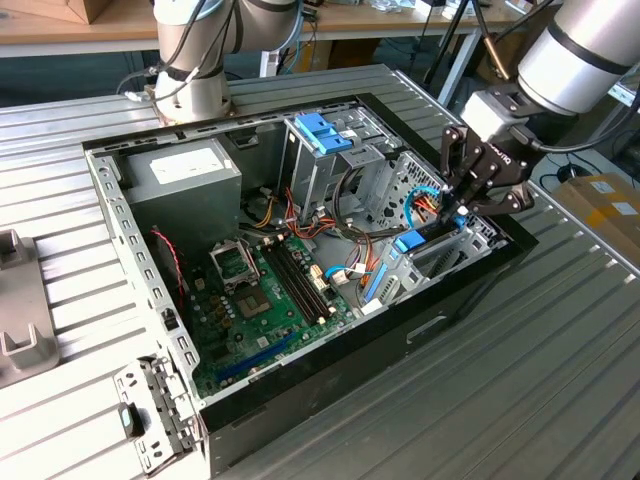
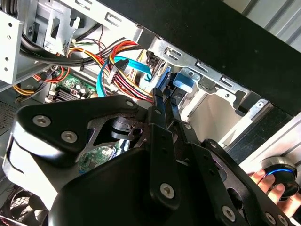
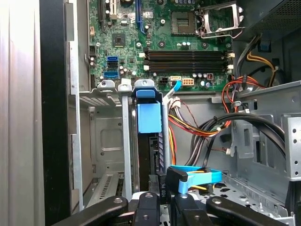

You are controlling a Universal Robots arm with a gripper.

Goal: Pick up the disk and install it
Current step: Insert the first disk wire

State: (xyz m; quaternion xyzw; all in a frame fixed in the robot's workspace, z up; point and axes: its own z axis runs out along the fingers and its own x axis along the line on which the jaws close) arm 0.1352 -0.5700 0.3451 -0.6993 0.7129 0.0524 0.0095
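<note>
Claw (image 1: pixel 462 205) closed on the disk (image 3: pixel 149 157), which I see standing on edge, partly slotted in the drive bay (image 3: pixel 106 136) at the computer case's (image 1: pixel 300 385) edge toward the exterior view's right. Motherboard (image 1: pixel 265 300) beyond; case sits on the bench (image 1: pixel 540 380).

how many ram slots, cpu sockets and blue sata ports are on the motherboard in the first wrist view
ram slots: 4
cpu socket: 1
blue sata ports: 2
total: 7
</note>
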